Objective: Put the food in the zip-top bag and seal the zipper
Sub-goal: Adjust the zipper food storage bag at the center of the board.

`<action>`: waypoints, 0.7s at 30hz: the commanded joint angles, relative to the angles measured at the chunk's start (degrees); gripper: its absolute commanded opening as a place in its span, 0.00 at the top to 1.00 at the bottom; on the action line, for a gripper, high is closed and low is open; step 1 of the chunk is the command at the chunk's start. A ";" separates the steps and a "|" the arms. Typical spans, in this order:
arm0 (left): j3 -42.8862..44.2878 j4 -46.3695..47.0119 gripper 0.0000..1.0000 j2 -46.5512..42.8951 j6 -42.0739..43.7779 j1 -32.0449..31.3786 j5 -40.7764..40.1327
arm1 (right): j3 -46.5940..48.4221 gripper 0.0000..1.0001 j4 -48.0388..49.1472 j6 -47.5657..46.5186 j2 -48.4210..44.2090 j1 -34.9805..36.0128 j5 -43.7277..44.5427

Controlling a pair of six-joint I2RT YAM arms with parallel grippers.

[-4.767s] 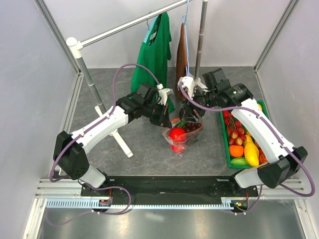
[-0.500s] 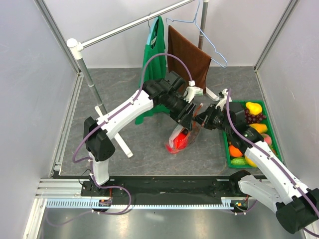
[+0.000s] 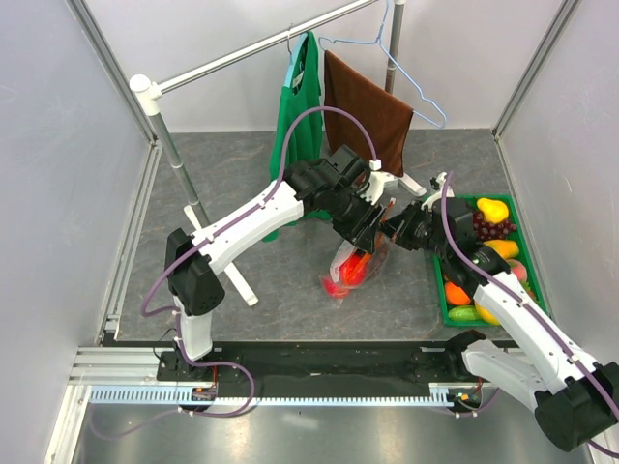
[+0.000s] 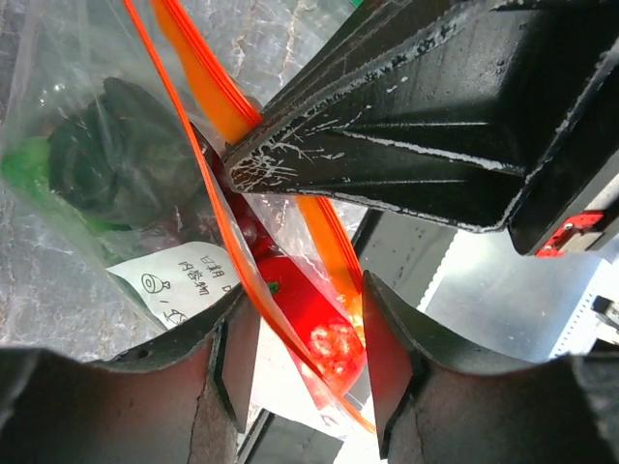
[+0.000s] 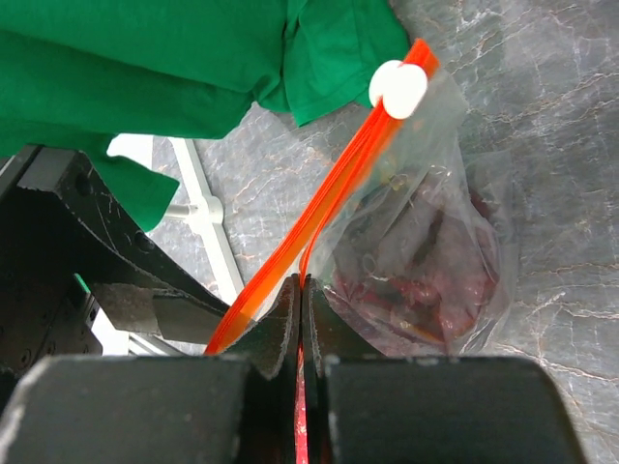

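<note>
The clear zip-top bag (image 3: 350, 266) hangs lifted off the table, between the two grippers. A red apple (image 4: 309, 319) and dark fruits (image 5: 426, 266) of the food show through its plastic. My right gripper (image 5: 302, 295) is shut on the orange-red zipper (image 5: 338, 184), and the white tab (image 5: 397, 89) sits at the strip's far end. My left gripper (image 4: 305, 362) is open; its pads straddle the zipper (image 4: 193, 155) and the apple without pinching them. In the top view the left gripper (image 3: 366, 232) and right gripper (image 3: 390, 232) nearly touch above the bag.
A green tray (image 3: 438, 285) of several more toy fruits (image 3: 491, 242) lies at the right. Behind the arms, a green garment (image 3: 295, 106) and a brown cloth (image 3: 368, 106) hang from a clothes rack. The rack's white foot (image 3: 237, 275) lies left of the bag.
Over the last half second the left gripper has shifted slightly right along the bag's top. The right gripper keeps its hold on the zipper.
</note>
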 commanded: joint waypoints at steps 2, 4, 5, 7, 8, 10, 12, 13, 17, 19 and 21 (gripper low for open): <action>0.11 2.98 0.46 -0.36 -2.33 -1.05 -1.15 | -0.22 1.00 2.08 1.54 0.80 0.55 3.36; -0.33 3.77 0.36 -0.62 -2.51 -1.13 -0.45 | -0.22 1.00 3.04 1.72 1.24 0.73 3.90; -0.25 3.95 0.36 -0.53 -2.59 -1.22 -0.70 | -0.30 1.00 3.31 1.89 1.41 0.82 3.90; -0.16 4.04 0.36 -0.36 -2.68 -1.40 -1.32 | 0.05 1.00 3.75 2.16 1.59 0.91 3.99; -0.16 3.95 0.36 -0.10 -2.77 -1.66 -1.76 | 0.14 1.00 3.66 2.24 1.68 0.91 4.16; -0.24 3.95 0.36 0.08 -2.77 -1.84 -2.55 | 0.49 1.00 3.57 2.33 1.76 1.08 3.99; -0.42 3.95 0.40 0.43 -2.51 -2.10 -4.39 | 0.66 1.00 3.48 2.33 1.59 1.08 3.72; -0.59 3.95 0.42 0.43 -2.16 -2.19 -5.35 | 0.84 1.00 3.40 1.90 1.24 1.17 3.11; -0.95 2.81 0.84 0.43 0.30 -1.58 -9.76 | 1.10 1.00 3.13 0.05 0.01 1.08 1.09; -0.16 0.71 0.98 0.78 2.23 -1.31 -9.24 | 1.54 0.87 1.57 -3.27 -0.95 1.00 0.73; 0.02 -0.61 0.98 0.44 4.87 -0.35 -8.53 | 3.90 0.78 -1.51 -7.31 -1.83 0.99 1.70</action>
